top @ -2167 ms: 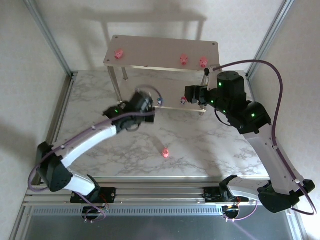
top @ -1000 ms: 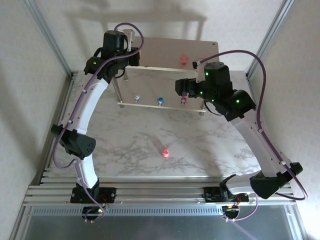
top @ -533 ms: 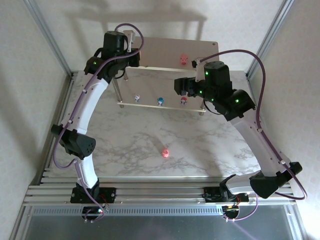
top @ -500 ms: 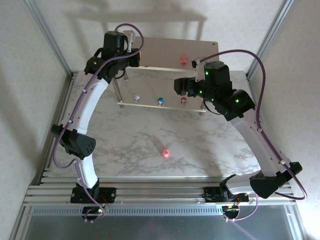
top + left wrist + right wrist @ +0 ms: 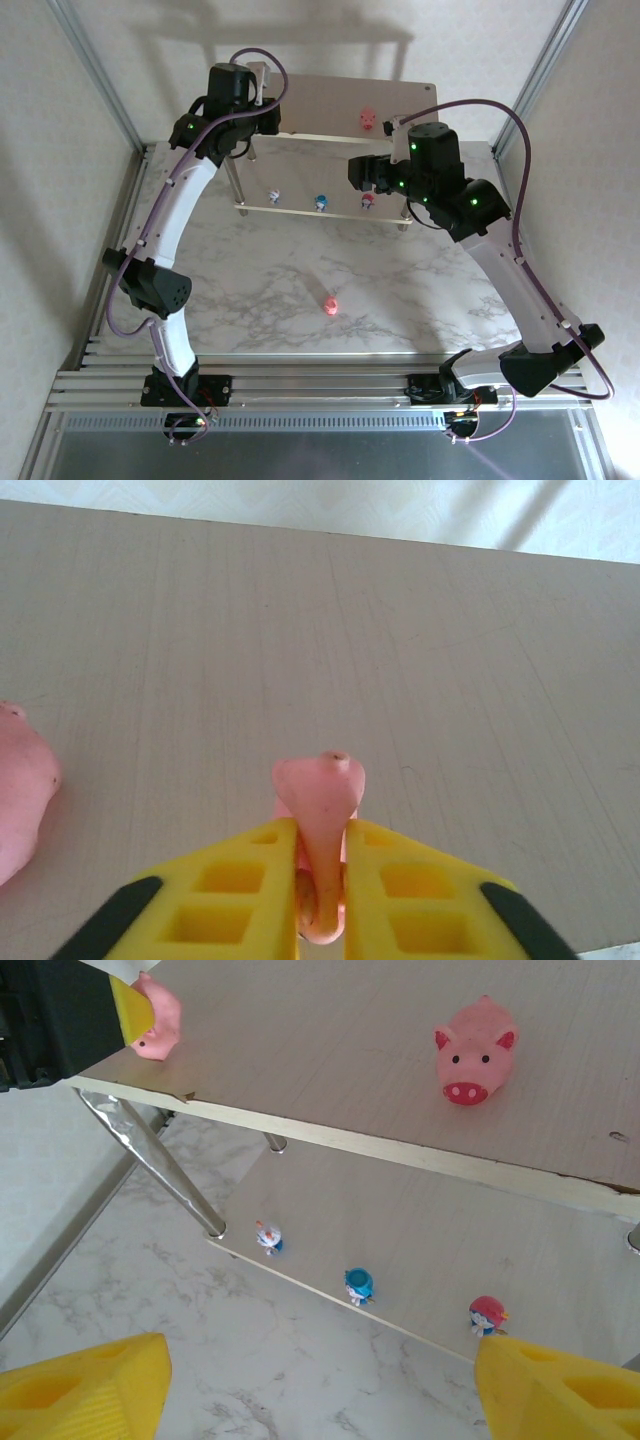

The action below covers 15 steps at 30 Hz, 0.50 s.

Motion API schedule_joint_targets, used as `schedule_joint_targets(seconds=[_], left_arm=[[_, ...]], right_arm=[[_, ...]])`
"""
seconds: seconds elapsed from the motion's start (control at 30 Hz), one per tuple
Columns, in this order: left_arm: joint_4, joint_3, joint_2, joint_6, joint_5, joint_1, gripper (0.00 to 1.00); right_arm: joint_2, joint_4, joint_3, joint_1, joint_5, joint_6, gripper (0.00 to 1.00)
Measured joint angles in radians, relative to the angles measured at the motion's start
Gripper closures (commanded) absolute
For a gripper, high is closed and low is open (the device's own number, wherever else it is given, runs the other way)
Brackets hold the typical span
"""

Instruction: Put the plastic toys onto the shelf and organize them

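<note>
My left claw (image 5: 320, 832) grips a pink pig (image 5: 320, 780) on the shelf's (image 5: 450, 630) top board near its left edge, another pig (image 5: 20, 790) close beside. My right claw (image 5: 320, 1372) hangs released; a stray pig (image 5: 330, 304) lies on the table (image 5: 250, 290).

pink pig (image 5: 322, 790), beige shelf (image 5: 420, 630), grey-veined white table (image 5: 420, 290)

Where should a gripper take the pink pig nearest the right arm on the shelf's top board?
Probably pinch the pig across its flanks behind the ears, from above: it stands snout toward the front edge of the top board, both sides clear.
</note>
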Motion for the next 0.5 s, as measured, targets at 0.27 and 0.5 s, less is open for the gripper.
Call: schedule_joint_targets(seconds=[0.27, 0.5], left_arm=[[-0.002, 0.0, 0.006, -0.011, -0.001, 0.002, 0.64], [-0.002, 0.0, 0.006, -0.011, -0.003, 0.002, 0.61]], right_arm=[[0.0, 0.0, 0.0, 0.0, 0.0, 0.0, 0.2], [0.0, 0.0, 0.0, 0.0, 0.0, 0.0, 0.19]])
